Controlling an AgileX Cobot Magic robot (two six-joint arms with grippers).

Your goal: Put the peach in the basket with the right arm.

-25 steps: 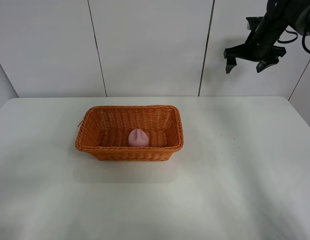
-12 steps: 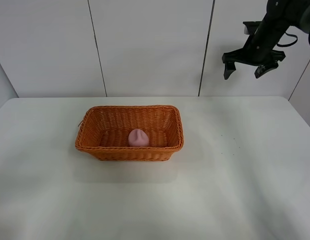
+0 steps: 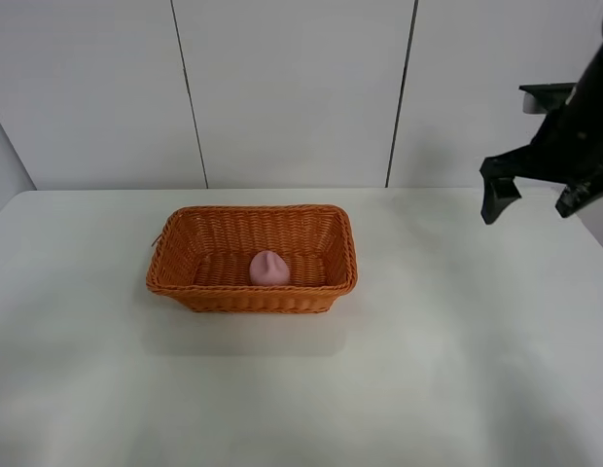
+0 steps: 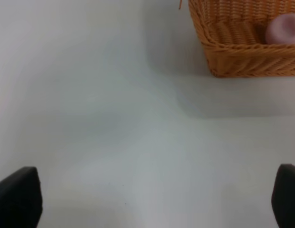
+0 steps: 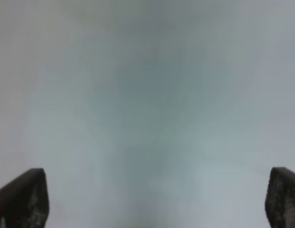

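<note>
Peach [image 3: 268,268] half-hidden in basket [image 3: 251,258]; right tool [image 3: 540,199] wide open, empty, edge-cropped.

Orange-brown woven basket [image 3: 251,259], pale pink peach [image 3: 268,269], plain white worktop [image 3: 408,379], black right gripper [image 3: 540,199] fingers [image 3: 496,199].

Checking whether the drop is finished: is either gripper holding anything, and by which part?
Nothing is held. The right gripper has its jaws spread and empty, the left gripper likewise; the peach lies in the basket.
</note>
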